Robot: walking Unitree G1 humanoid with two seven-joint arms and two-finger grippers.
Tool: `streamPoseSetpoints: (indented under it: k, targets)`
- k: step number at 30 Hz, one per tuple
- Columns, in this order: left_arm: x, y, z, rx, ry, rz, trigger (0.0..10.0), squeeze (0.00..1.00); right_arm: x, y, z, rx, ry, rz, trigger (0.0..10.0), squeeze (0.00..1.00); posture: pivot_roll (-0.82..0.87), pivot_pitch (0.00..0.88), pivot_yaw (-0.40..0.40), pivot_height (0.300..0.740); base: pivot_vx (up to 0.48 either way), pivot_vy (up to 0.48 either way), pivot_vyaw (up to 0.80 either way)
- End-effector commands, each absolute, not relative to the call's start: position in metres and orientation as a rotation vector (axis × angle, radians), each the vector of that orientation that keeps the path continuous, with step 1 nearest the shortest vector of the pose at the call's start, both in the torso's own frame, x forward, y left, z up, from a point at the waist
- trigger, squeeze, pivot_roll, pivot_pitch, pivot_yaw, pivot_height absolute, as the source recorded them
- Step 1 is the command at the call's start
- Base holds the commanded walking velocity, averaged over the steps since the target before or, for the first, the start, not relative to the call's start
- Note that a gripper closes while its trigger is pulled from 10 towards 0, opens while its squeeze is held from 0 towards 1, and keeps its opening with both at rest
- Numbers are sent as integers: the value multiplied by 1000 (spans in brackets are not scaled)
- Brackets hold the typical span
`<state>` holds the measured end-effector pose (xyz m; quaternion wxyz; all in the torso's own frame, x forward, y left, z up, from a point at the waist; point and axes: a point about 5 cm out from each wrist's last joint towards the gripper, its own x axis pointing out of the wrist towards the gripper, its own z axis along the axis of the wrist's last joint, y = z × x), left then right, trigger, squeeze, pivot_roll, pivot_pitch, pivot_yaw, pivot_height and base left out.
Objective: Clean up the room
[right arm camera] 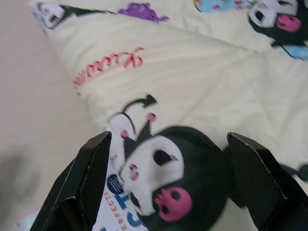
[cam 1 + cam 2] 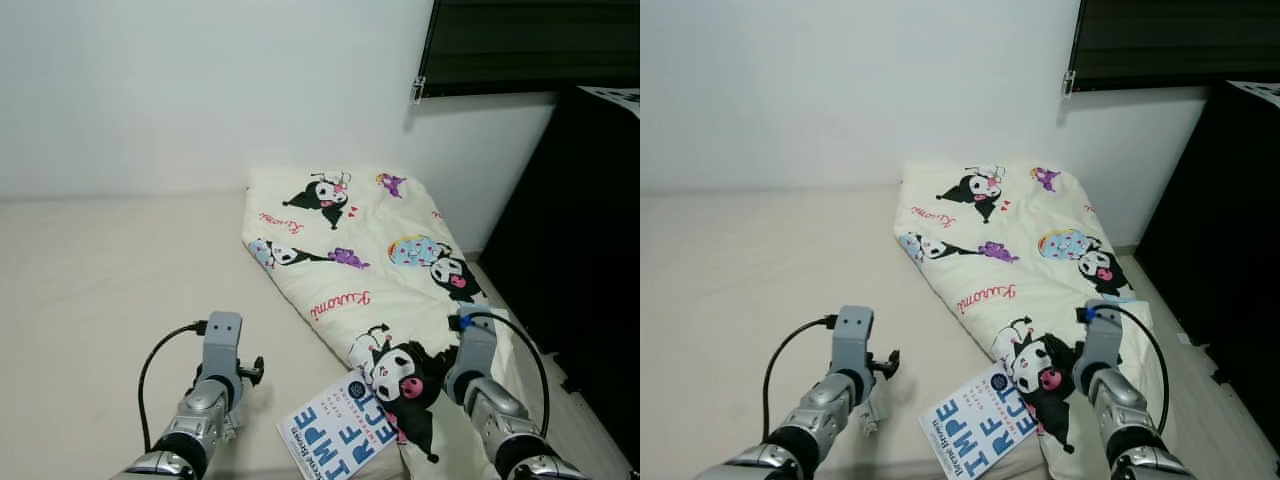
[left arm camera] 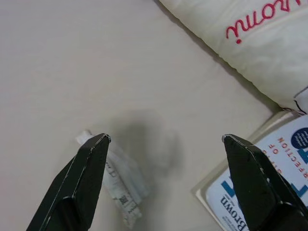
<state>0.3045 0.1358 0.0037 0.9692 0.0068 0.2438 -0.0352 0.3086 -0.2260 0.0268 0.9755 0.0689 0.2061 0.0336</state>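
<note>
Cleanup looks barely started, judging by what's lying around: a folded cartoon-print comforter sits on the bed, a book with a white cover and blue lettering lies half tucked under its near corner, and a small crumpled wrapper is loose on the sheet. Nothing is picked up yet. Left pincer is spread wide and empty, hovering over the bed; the wrapper lies just below it, right beside one finger — can't tell if it's touching — and the book is just under the other finger, comforter edge further out beyond the tips. Right pincer is also wide and empty, hanging over the comforter's corner where the black-and-pink character print sits, with the book's corner peeking out from under the fabric between its fingers. My read: wrapper is the left pincer's likely first grab, the book is for the right, then the comforter remains.
</note>
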Motion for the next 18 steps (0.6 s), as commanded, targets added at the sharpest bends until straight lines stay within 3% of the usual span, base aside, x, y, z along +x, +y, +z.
streamPoseSetpoints:
  k: [1, 18]
  targets:
    - [302, 135, 0, 35, 521, -67, 10000, 0, 308, -221, 25, 161, 411, 90, 10000, 0, -143, 0, 0, 664, 0, 0, 0]
    - [312, 133, 10, 67, 499, -23, 10000, 0, 308, -208, 25, 163, 404, 186, 10000, 0, -152, 0, 5, 599, 0, 0, 0]
